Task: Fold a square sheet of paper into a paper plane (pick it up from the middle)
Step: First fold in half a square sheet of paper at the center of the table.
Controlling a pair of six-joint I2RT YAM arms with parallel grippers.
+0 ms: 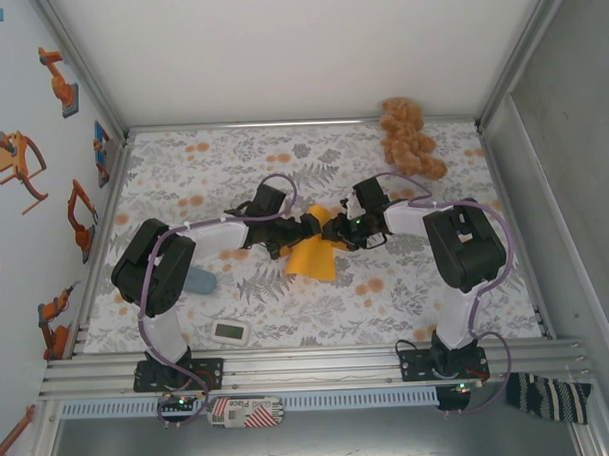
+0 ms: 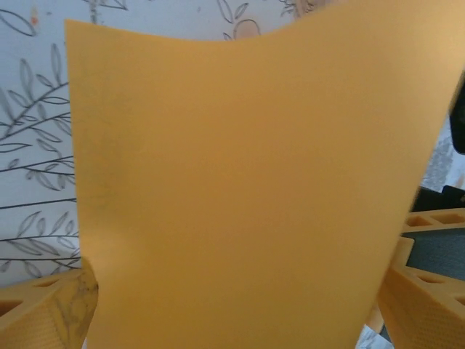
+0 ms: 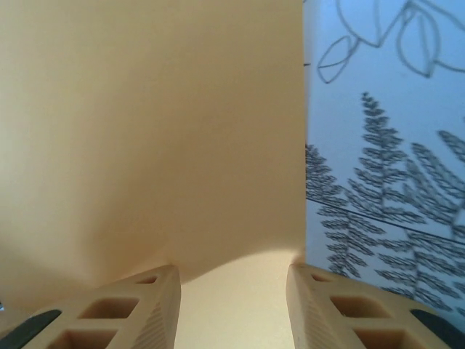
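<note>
While the left gripper (image 2: 236, 298) stands released, its fingers (image 2: 45, 313) wide on both sides of the square sheet of paper (image 1: 313, 256), we cannot tell if the half-closed right gripper (image 3: 231, 291) really pinches it. The sheet is bowed between both grippers over the middle of the table (image 1: 282, 159), far from every edge. We fear it slips down, or gets a wrong crease, if that hold is weak.
</note>
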